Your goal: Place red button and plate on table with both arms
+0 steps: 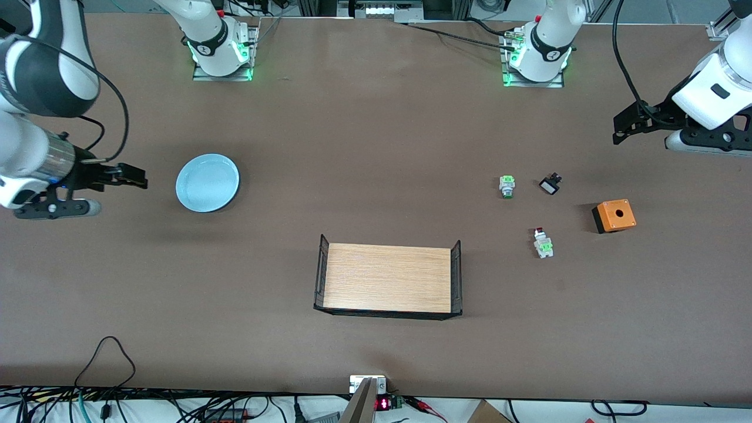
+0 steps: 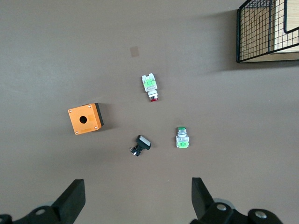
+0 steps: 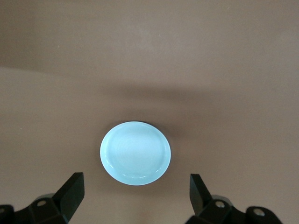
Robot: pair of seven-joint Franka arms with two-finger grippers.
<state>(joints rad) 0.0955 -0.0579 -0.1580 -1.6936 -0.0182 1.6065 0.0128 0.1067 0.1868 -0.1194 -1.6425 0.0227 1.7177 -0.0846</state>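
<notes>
- Front view: the red button [image 1: 543,241] lies on the table [image 1: 376,147] near a green-capped switch [image 1: 507,186], so the left gripper [image 1: 627,126] could pick the wrong one.
- The left gripper hangs wide open over the table's left-arm end; the button sits nearer the camera, toward the wooden tray [image 1: 388,278].
- The right gripper [image 1: 130,176], also spread wide, hovers high above the table, well away from the plate [image 1: 207,182]; its shallow rim may slip from the fingers.
</notes>
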